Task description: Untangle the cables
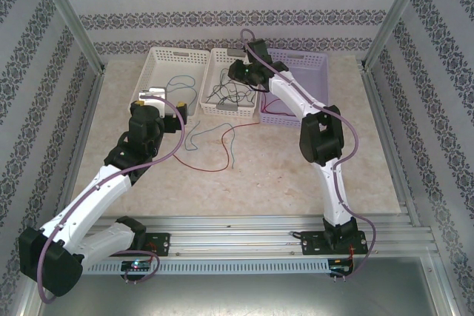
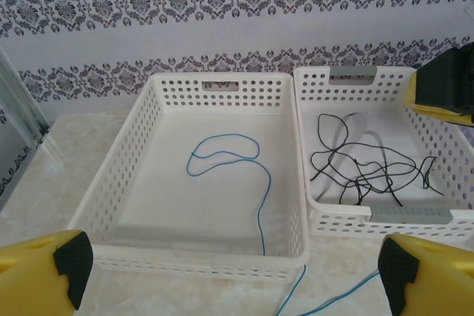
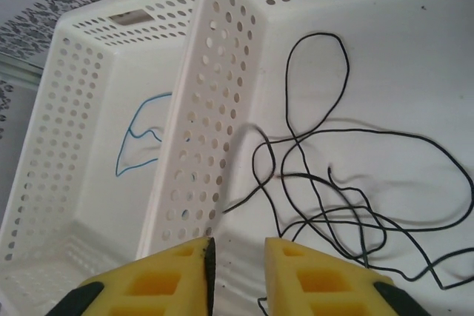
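Note:
A blue and a red cable cross on the table. Another blue cable (image 2: 226, 138) loops inside the left white basket (image 2: 222, 79). Tangled loops of black cable (image 3: 326, 183) lie in the middle white basket (image 3: 215, 94). From the lilac basket's front corner the red cable (image 1: 215, 170) runs across the table. My left gripper (image 2: 231, 271) hovers wide open in front of the left basket, holding nothing. Over the middle basket, my right gripper (image 3: 238, 246) hangs just above the black cable, its jaws slightly apart with nothing between them.
The three baskets stand side by side against the back wall. Patterned walls and metal frame posts (image 1: 70, 20) close in the table on three sides. The marble-look tabletop (image 1: 259, 183) lies bare in front of the trailing cables.

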Action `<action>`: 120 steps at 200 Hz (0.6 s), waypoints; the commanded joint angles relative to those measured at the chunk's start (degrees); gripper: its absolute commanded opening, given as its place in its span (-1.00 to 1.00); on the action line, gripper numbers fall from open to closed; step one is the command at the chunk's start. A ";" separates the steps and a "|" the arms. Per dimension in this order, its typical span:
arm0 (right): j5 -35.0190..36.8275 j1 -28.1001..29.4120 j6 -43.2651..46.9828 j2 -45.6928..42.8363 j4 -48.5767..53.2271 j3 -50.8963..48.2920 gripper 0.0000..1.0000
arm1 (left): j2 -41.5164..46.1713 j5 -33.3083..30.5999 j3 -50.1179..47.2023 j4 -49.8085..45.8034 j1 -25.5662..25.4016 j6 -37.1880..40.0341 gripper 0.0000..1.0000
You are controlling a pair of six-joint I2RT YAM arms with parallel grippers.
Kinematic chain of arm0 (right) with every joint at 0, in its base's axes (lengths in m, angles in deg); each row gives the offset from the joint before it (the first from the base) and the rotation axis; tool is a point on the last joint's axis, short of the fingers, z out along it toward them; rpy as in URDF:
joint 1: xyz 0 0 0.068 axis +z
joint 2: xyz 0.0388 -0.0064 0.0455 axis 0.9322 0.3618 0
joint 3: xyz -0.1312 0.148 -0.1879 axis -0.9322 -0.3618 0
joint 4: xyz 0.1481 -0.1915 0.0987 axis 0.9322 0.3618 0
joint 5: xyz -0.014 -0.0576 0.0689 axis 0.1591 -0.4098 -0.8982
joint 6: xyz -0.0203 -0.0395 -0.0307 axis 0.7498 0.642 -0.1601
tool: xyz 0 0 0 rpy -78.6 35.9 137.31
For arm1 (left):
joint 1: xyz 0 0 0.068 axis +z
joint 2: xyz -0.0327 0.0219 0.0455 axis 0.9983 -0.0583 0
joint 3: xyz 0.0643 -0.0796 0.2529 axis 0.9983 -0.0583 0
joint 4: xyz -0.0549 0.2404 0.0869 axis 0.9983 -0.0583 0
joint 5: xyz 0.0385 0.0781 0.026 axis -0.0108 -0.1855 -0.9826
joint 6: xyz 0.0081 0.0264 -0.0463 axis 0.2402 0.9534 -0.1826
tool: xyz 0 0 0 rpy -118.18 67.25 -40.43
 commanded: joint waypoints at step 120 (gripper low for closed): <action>2.57 8.39 9.57 -29.84 -0.13 -28.68 0.11 | -0.96 1.29 1.65 -1.20 -0.32 -0.70 1.00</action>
